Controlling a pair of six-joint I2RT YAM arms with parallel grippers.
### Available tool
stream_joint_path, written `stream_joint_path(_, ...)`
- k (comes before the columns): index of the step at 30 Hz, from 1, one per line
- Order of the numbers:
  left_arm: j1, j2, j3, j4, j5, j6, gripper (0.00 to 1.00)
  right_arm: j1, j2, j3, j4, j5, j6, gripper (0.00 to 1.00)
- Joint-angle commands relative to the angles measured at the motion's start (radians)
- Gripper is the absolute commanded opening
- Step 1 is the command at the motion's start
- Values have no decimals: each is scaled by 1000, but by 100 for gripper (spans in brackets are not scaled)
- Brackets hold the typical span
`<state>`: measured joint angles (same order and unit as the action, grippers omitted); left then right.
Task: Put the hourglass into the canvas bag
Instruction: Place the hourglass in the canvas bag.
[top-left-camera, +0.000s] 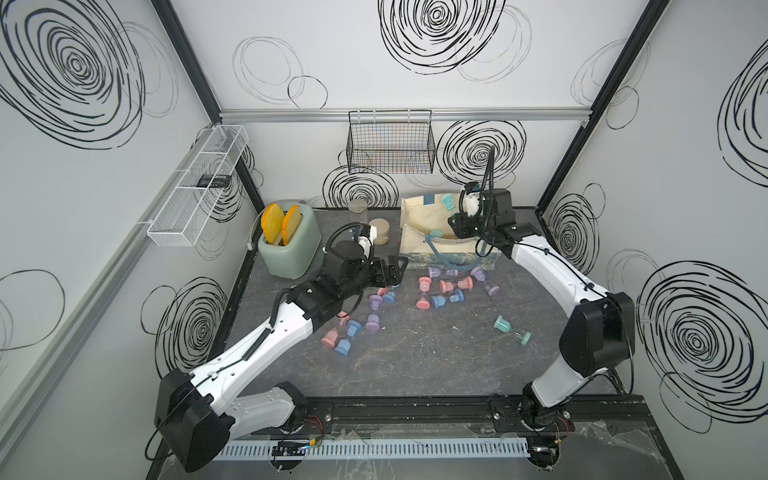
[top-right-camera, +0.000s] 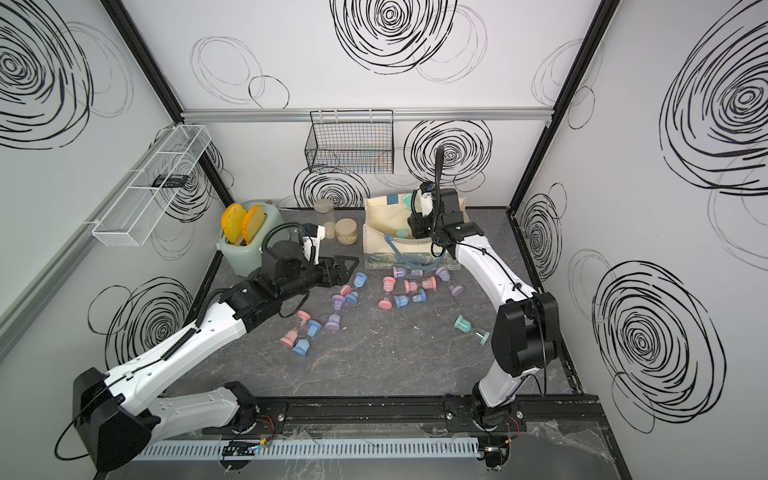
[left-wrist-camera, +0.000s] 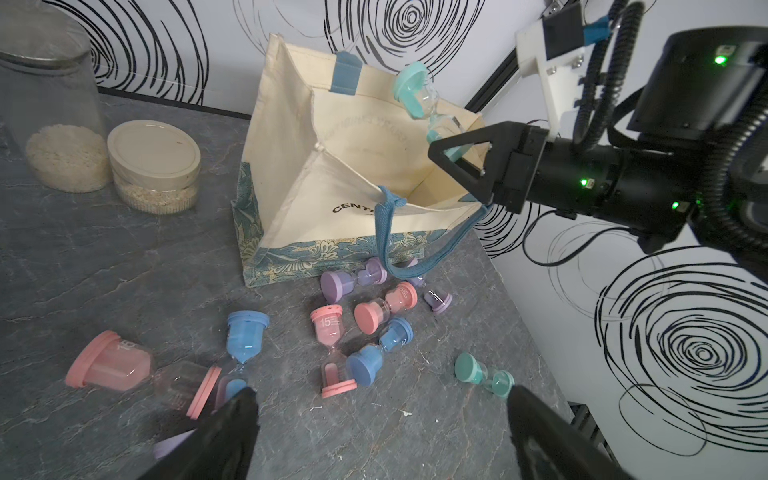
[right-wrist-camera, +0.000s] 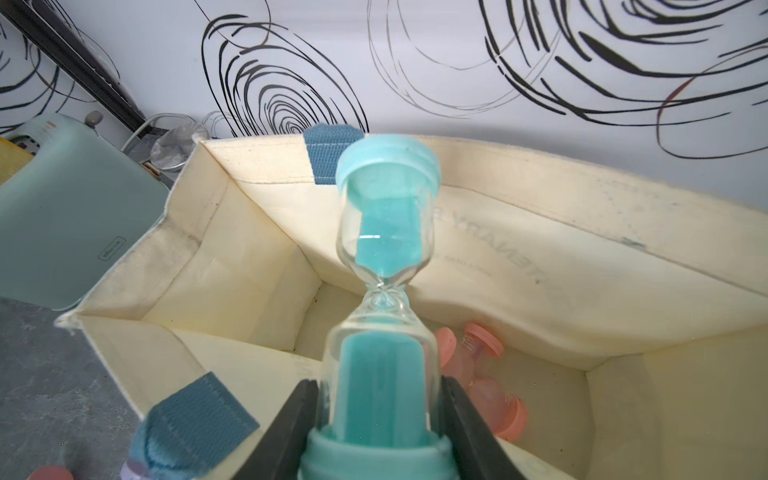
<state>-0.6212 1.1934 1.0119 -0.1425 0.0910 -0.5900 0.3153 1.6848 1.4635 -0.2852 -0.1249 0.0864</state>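
The teal hourglass (right-wrist-camera: 384, 257) hangs in the air over the open mouth of the canvas bag (right-wrist-camera: 249, 232); it is not yet down inside. It is tilted, and its free cap points toward the rear wall of the bag. The right gripper (right-wrist-camera: 380, 415) holds it. The two black jaws press on the glass bulb just above the nearer cap, one on each side.

On the floor of the bag lies at least one pink hourglass (right-wrist-camera: 490, 374); how many are there I cannot tell.

For the top views I take twelve o'clock at the back wall. The bag stands upright at about one o'clock on the table (top-left-camera: 415, 374). Its blue handle (top-left-camera: 449, 259) hangs down over the front side.

From the bag, at six to seven o'clock, the loose hourglasses (top-left-camera: 451, 286) lie scattered on the table, in pink, blue and purple. One more teal one (top-left-camera: 511, 328) lies on its side at about five o'clock from the bag, apart from the others.

The left gripper (top-left-camera: 395, 270) is at eight o'clock from the bag, above the loose pieces on that side. Its jaws stand wide apart and nothing is between them, as the left wrist view shows.

At nine o'clock from the bag stands the green toaster (top-left-camera: 289, 245) with two slices in its slots. Between the toaster and the bag are two jars (top-left-camera: 379, 230), one tall and one short. The black wire basket (top-left-camera: 390, 145) hangs on the back wall, at eleven o'clock from the bag.
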Motion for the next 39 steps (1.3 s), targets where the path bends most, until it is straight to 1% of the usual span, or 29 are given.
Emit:
stream_joint_path(1, -8, 20, 35, 71, 6, 11, 96, 0, 41, 54, -28, -9, -53, 36)
stream_joint_path(11, -12, 53, 19, 77, 5, 15, 96, -2, 138, 43, -22, 53, -83, 39)
stream_joint_path(19, -11, 54, 2, 81, -9, 15, 96, -2, 200, 63, -83, 129, -91, 42)
stream_joint_path(24, -6, 40, -10, 84, -20, 18, 96, -1, 231, 122, -143, 147, -67, 46)
stream_joint_path(35, 23, 22, -26, 90, -11, 14, 96, 4, 164, 118, -130, 162, -50, 63)
stream_joint_path(39, 29, 11, -28, 86, -11, 10, 96, 5, 120, 116, -118, 125, -44, 68)
